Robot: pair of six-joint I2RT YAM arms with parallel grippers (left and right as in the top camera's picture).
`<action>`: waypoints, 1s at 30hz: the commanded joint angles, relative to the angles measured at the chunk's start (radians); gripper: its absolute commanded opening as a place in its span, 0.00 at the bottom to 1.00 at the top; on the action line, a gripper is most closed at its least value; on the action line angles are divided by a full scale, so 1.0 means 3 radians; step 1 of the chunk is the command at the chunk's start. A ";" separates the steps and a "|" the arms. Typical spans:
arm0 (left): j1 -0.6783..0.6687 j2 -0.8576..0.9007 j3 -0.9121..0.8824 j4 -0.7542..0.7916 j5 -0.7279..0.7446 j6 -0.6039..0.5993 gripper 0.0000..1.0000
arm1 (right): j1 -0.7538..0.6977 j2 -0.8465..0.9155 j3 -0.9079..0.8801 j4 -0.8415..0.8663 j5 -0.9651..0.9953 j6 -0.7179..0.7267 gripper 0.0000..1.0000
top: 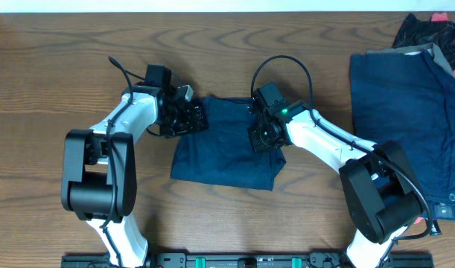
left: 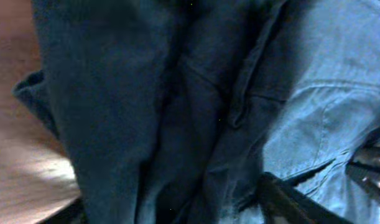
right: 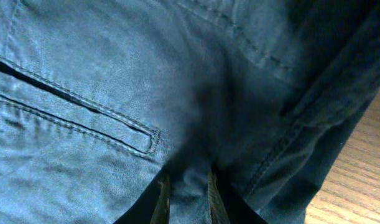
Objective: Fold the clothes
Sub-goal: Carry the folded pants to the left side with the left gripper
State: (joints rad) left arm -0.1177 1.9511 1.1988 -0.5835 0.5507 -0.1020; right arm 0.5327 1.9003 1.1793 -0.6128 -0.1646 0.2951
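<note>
Found right gripper part open on the shorts, middle of the table, near the pocket. Cannot tell left gripper's state at the shorts' left edge, cloth filling its view. Best to raise both edges level, carry over together, avoid dragging the under layer.

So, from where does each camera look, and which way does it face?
Overhead: above the table, facing straight down; both arms show, with the left hand and right hand at the blue shorts.
Left wrist: on the left arm, close over the cloth; one dark finger shows.
Right wrist: on the right arm, close over a stitched pocket; two fingertips show.
All views share the shorts.
</note>
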 commanded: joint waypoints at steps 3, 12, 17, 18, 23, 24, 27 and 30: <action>0.0000 0.0065 -0.0005 0.0046 0.0099 0.0158 0.27 | 0.0029 0.0127 -0.0006 0.0000 0.0013 -0.0014 0.15; 0.0394 -0.0125 0.0108 0.0169 -0.0617 -0.0200 0.06 | -0.0205 -0.0369 0.0223 -0.0304 0.0027 -0.0017 0.18; 0.0959 -0.0258 0.0108 0.0511 -0.0746 -0.0613 0.07 | -0.0432 -0.0807 0.0251 -0.0493 0.0037 -0.0120 0.18; 0.1102 -0.0276 0.0108 0.0580 -0.0746 -0.0738 0.07 | -0.0473 -0.0871 0.0251 -0.0532 0.0037 -0.0144 0.18; 0.1812 -0.0299 0.0108 0.0821 -0.0746 -0.1403 0.07 | -0.0612 -0.1033 0.0251 -0.0736 0.0038 -0.0168 0.18; 0.1929 -0.0299 0.0108 0.0855 -0.0746 -0.1472 0.06 | -0.0622 -0.1036 0.0251 -0.0764 0.0037 -0.0168 0.18; 0.2282 -0.0299 0.0108 0.0999 -0.0746 -0.1512 0.07 | -0.0632 -0.1036 0.0251 -0.0827 0.0038 -0.0168 0.18; 0.2539 -0.0299 0.0108 0.1034 -0.0752 -0.1512 0.07 | -0.0631 -0.1036 0.0251 -0.0828 0.0037 -0.0167 0.18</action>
State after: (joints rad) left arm 0.5991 1.8866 1.2072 -0.2775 0.3340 -0.5076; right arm 0.3504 1.5898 1.2465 -0.8577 -0.1570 0.2600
